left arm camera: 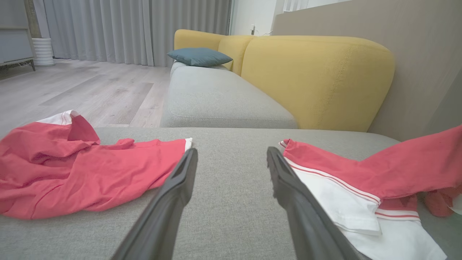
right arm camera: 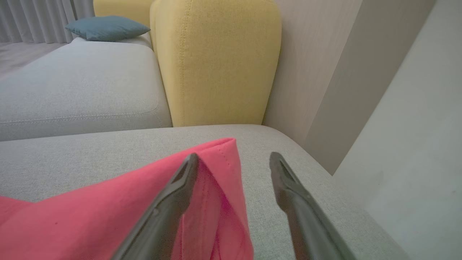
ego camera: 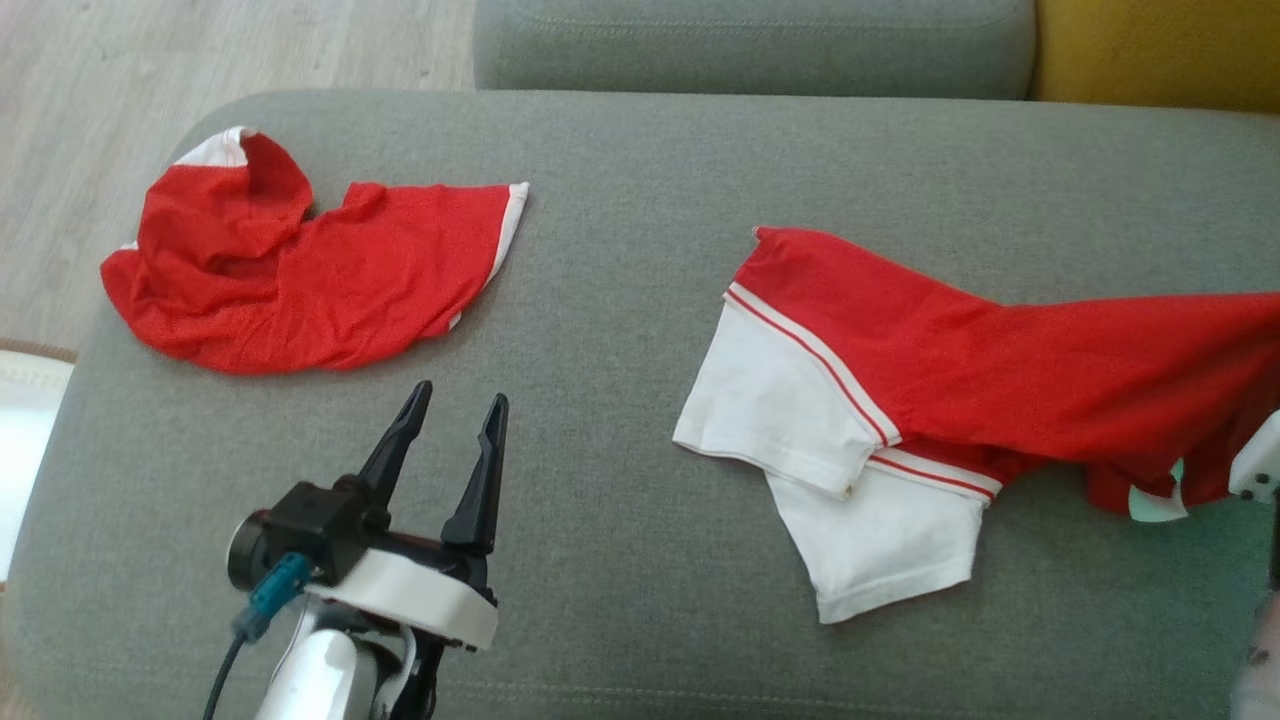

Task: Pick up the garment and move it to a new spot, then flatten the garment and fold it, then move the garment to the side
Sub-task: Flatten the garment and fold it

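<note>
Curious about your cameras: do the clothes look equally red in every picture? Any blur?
Head view: red-and-white shirt deep red, even light. Left wrist view: paler pink, wide-angle stretch. Right wrist view: pink again, cloth nearest the lens blurred.

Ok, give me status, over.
Left gripper open, empty, over grey cushion. Right gripper open, at raised edge of red-and-white shirt. Shirt crumpled, unfolded. Second red garment lies apart at left, not in the way.

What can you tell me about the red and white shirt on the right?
The shirt is red, soft-looking cloth with white sleeves trimmed with red stripes. It lies rumpled on the grey cushion, sleeves toward the middle, body running past the head view's right edge. A fold peaks beside one finger of the open right gripper.
</note>
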### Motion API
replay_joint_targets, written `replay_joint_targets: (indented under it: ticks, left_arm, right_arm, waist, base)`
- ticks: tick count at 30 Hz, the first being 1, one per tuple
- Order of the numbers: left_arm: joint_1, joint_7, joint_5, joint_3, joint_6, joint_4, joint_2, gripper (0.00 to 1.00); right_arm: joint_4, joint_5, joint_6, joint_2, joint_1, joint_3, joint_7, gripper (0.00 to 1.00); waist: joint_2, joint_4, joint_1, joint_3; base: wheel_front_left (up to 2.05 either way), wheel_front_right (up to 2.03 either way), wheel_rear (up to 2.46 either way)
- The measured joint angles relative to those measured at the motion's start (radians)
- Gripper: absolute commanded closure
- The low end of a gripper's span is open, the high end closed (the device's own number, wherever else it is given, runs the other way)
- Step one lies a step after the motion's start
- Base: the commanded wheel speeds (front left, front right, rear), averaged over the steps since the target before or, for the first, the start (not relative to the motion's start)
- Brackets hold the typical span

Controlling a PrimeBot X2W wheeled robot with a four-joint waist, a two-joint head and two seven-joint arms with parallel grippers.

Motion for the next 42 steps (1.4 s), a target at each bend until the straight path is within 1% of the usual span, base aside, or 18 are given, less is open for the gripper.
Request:
replay_joint_targets:
  ticks: [4, 9, 13, 15, 20, 23, 27, 31, 35, 39, 42]
  left_arm:
    - [0.002, 0.0, 0.0, 0.0, -0.001, 0.002, 0.0, 0.0]
    - [0.005, 0.0, 0.0, 0.003, -0.003, 0.003, 0.0, 0.0]
    - [0.013, 0.0, 0.0, 0.004, -0.005, 0.002, 0.0, 0.0]
    - [0.025, 0.0, 0.0, 0.005, -0.005, 0.002, 0.0, 0.0]
    - [0.026, 0.0, -0.001, 0.007, 0.001, -0.009, 0.0, 0.0]
    - [0.025, 0.0, -0.002, 0.006, 0.002, -0.018, 0.0, 0.0]
    - [0.025, 0.0, -0.014, 0.006, 0.018, -0.038, 0.0, 0.0]
    - [0.026, 0.0, -0.017, 0.004, 0.022, -0.04, 0.0, 0.0]
    - [0.029, 0.0, -0.017, 0.005, 0.037, -0.041, 0.0, 0.0]
    - [0.044, 0.0, -0.017, 0.002, 0.037, -0.046, 0.0, 0.0]
    - [0.043, 0.0, -0.017, -0.003, 0.036, -0.045, 0.0, 0.0]
  right_arm:
    - [-0.023, 0.04, 0.0, 0.0, 0.039, 0.036, 0.022, 0.0]
    - [-0.059, 0.122, 0.0, 0.001, 0.155, 0.095, 0.034, 0.0]
    - [-0.092, 0.198, 0.0, 0.002, 0.24, 0.183, 0.042, 0.0]
    - [-0.11, 0.24, 0.0, 0.001, 0.277, 0.236, 0.041, 0.0]
    - [-0.181, 0.341, 0.0, 0.002, 0.357, 0.455, -0.033, 0.0]
    - [-0.207, 0.381, 0.0, 0.002, 0.372, 0.529, -0.086, 0.0]
    - [-0.219, 0.409, 0.0, 0.001, 0.38, 0.613, -0.154, 0.0]
    - [-0.214, 0.419, 0.0, 0.001, 0.402, 0.667, -0.212, 0.0]
    - [-0.197, 0.427, 0.0, 0.001, 0.408, 0.687, -0.233, 0.0]
    - [-0.181, 0.427, 0.0, 0.001, 0.408, 0.702, -0.249, 0.0]
    - [-0.176, 0.402, 0.0, -0.001, 0.406, 0.743, -0.251, 0.0]
  waist:
    - [0.0, -0.012, 0.0, -0.016]
    - [0.0, -0.032, 0.0, -0.037]
    - [0.0, -0.057, 0.0, -0.051]
    - [0.0, -0.069, 0.0, -0.057]
    - [0.0, -0.093, 0.0, -0.066]
    - [0.0, -0.093, 0.0, -0.068]
    - [0.0, -0.082, 0.0, -0.07]
    - [0.0, -0.068, 0.0, -0.072]
    - [0.0, -0.061, 0.0, -0.074]
    - [0.0, -0.044, 0.0, -0.075]
    - [0.0, -0.029, 0.0, -0.07]
  base:
    - [0.0, 0.0, 0.0]
    - [0.0, 0.0, 0.0]
    - [0.0, 0.0, 0.0]
    - [0.0, 0.0, 0.0]
    - [0.0, 0.0, 0.0]
    - [0.0, 0.0, 0.0]
    - [0.0, 0.0, 0.0]
    - [0.0, 0.0, 0.0]
    - [0.0, 0.0, 0.0]
    - [0.0, 0.0, 0.0]
    - [0.0, 0.0, 0.0]
